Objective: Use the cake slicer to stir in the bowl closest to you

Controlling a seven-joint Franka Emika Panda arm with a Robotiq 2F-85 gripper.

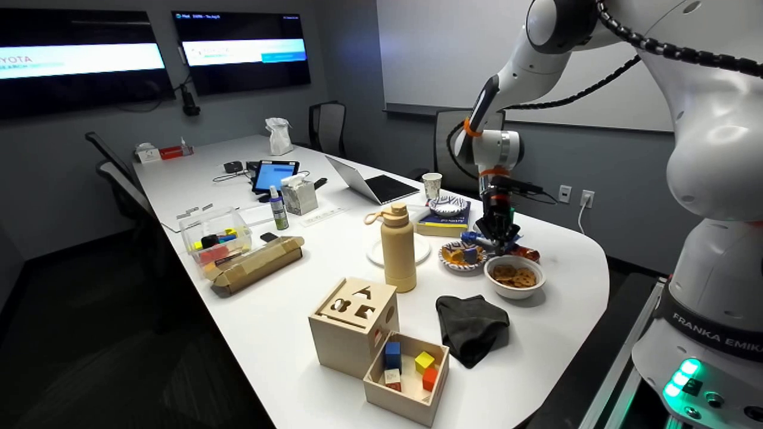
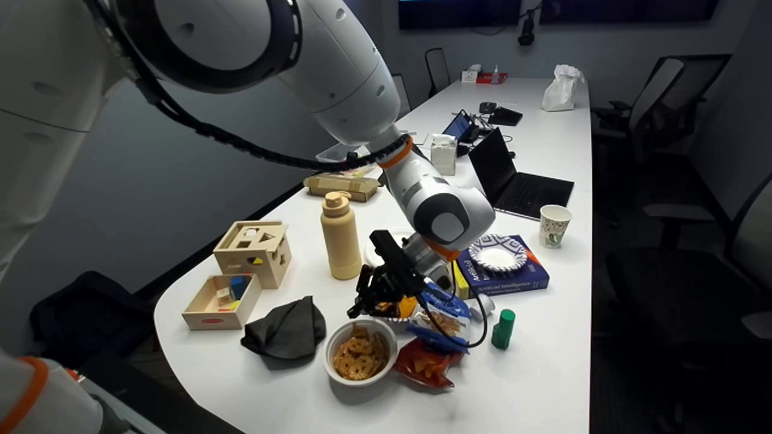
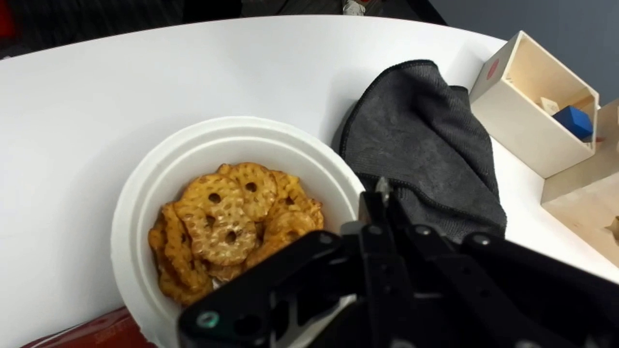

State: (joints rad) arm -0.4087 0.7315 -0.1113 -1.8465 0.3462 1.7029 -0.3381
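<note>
A small white bowl with orange-brown round snacks shows in both exterior views (image 1: 514,292) (image 2: 330,354) and in the wrist view (image 3: 232,128). My gripper (image 1: 499,243) is low at the bowl's far side; it also shows in an exterior view (image 2: 356,310). In the wrist view its fingertips (image 3: 385,199) are nearly together beside the bowl's rim. A narrow shiny grey piece, seemingly the cake slicer (image 3: 383,186), pokes out between them. The rest of it is hidden by the fingers. I cannot tell whether it touches anything.
A patterned bowl (image 1: 444,261) with orange food stands close behind. A blue snack bag (image 2: 446,322) and a red bag (image 2: 425,364) lie beside the white bowl. A dark cloth (image 3: 416,140), a tan bottle (image 1: 398,250), wooden boxes (image 1: 351,333) and a book (image 2: 506,277) stand around.
</note>
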